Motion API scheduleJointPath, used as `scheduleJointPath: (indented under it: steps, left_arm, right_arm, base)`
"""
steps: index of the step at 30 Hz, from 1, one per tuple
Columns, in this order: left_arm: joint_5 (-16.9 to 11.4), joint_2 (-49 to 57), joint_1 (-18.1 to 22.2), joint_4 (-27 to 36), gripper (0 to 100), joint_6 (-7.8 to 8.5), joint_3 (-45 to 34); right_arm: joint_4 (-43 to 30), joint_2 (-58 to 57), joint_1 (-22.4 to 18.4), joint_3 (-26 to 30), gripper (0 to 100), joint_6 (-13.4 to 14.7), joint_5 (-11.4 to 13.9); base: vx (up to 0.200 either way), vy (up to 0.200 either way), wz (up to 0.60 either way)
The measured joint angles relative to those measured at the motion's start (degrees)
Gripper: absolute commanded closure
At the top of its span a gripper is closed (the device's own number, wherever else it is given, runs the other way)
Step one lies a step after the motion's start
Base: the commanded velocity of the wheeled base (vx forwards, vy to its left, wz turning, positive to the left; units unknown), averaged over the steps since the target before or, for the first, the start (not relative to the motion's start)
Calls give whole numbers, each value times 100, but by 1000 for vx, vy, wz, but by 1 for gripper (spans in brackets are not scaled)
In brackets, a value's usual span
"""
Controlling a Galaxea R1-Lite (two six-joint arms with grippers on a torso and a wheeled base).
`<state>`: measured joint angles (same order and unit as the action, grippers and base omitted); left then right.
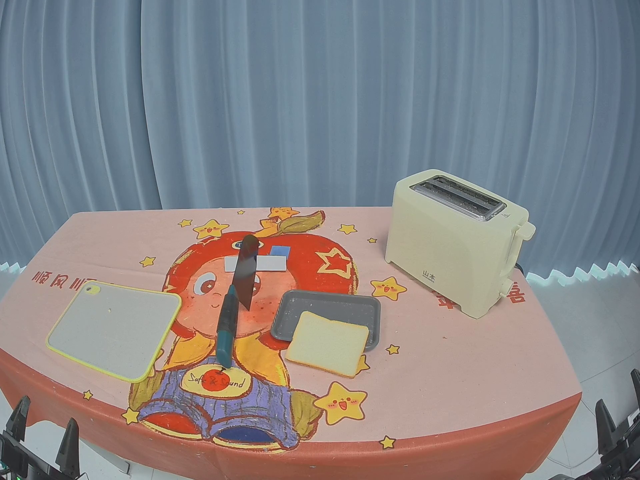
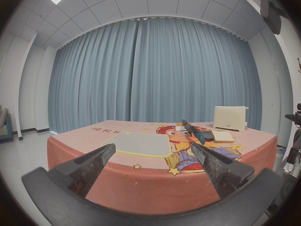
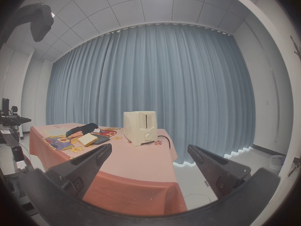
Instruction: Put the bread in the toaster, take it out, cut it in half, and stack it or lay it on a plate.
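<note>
Black and spread wide, the fingers of my left gripper (image 2: pixel 153 148) hold nothing; it hangs low, off the near edge of the table. Straight ahead of it and closest lies the yellow-rimmed cutting board (image 1: pixel 113 331). Beyond that, to this hand's right, the teal-handled knife (image 1: pixel 235 295) is propped with its dark blade raised and pointing away from me.

Further right again sits the grey tray (image 1: pixel 347 305), and the bread slice (image 1: pixel 328 343) lies across its near rim, half on the tray and half over the tablecloth. It is nearly flat, tilted a little.

The bread falls about midway between my two hands, ahead and to the right of the left one, ahead and to the left of the right one. The cream toaster (image 1: pixel 457 238) stands well to the bread's right, its twin slots open upward and running roughly across my front.

My right gripper (image 3: pixel 150 147) also gapes empty, low off the table's right corner. I judge it the better hand: the toaster is on its side. The slice must be turned on edge, in line with a slot.
</note>
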<state>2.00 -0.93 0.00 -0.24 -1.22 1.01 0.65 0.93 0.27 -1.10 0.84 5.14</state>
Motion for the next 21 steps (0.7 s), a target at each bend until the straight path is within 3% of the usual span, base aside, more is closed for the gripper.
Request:
scheduleJointPath:
  steps: [6, 12, 15, 21]
  left_arm:
    - [-1, 0, 0, 2, 0, 2, 0]
    - [-1, 0, 0, 0, 0, 0, 0]
    - [0, 0, 0, 0, 0, 2, 0]
    - [-1, 0, 0, 0, 0, 2, 0]
  right_arm:
    - [-43, 107, 118, -162, 0, 195, 106]
    - [-69, 533, 417, -490, 0, 1265, 139]
    - [-72, 909, 588, -717, 0, 1741, 286]
    - [-32, 1543, 747, -937, 0, 2113, 785]
  base:
    - [0, 0, 0]
    - [0, 0, 0]
    - [0, 0, 0]
    - [0, 0, 0]
